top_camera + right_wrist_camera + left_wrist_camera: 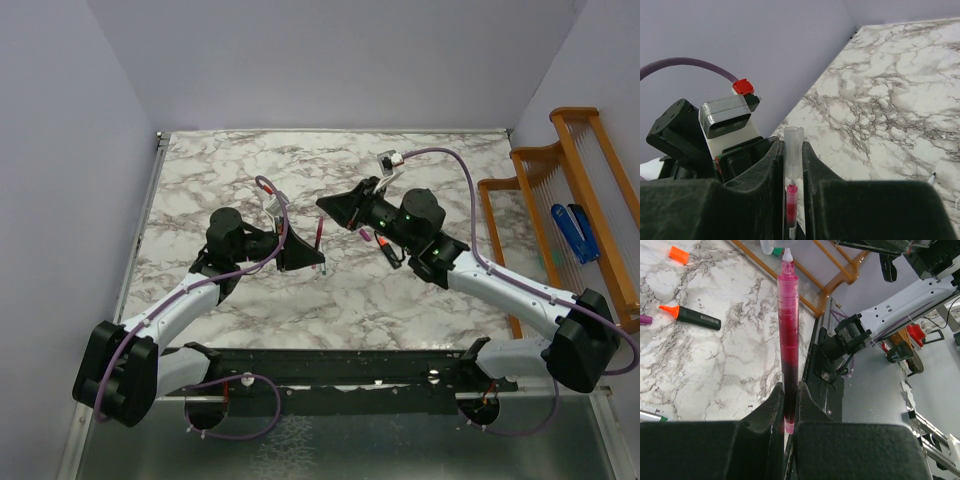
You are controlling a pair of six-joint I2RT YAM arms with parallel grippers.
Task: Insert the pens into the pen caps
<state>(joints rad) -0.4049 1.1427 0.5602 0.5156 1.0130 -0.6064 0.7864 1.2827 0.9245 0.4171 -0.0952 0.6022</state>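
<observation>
My left gripper is shut on the lower end of the slim red-pink pen, whose white tip points away from me. My right gripper is shut on a clear translucent cap. The pen shows just beneath that cap, its tip at the cap's mouth. From above, the two grippers meet over the table's middle with the pen between them. The black marker with an orange end, the orange cap and a magenta-purple cap lie on the marble.
An end of the silver-grey pen lies at the left edge of the left wrist view. A wooden rack stands off the table's right side with a blue object in it. Purple-grey walls enclose the table.
</observation>
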